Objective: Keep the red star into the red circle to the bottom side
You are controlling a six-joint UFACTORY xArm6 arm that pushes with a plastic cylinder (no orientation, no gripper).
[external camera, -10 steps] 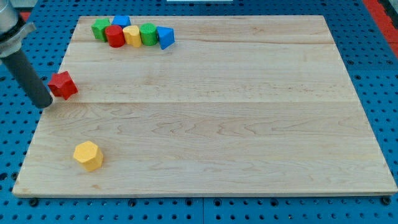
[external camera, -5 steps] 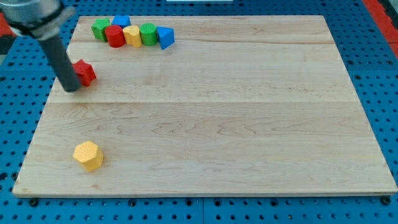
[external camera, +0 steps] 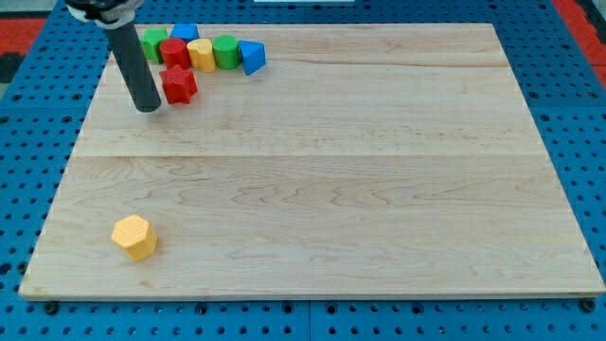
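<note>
Blue pegboard surrounds a pale wooden desk (external camera: 379, 189) that fills most of the view.

Left to right: a yellow hexagonal block (external camera: 133, 237) sits alone near the view's bottom-left corner, well apart from everything else. The dark rod comes down from the view's top-left, and its tip (external camera: 148, 108) rests on the desk just to the view's left of the red star (external camera: 178, 84), touching it or very nearly so. No claw is fitted, so no spread or pinch can be reported; the rod only pushes.

The red star lies directly below the red circle (external camera: 174, 53), touching or almost touching it. That circle belongs to a tight row along the view's top edge: green block (external camera: 152, 44), red circle, yellow block (external camera: 201, 55), second green block (external camera: 225, 51), blue triangular block (external camera: 251, 58). Another blue block (external camera: 186, 33) shows behind the row, mostly hidden.

Judgement: the star is at or close to its target. It lies to the view's right and slightly above the tip, so any further push would carry it sideways past the circle.

Not determinable: actual contact between star and circle; the left green block's shape, partly covered by the rod; the arm above, cut off.
</note>
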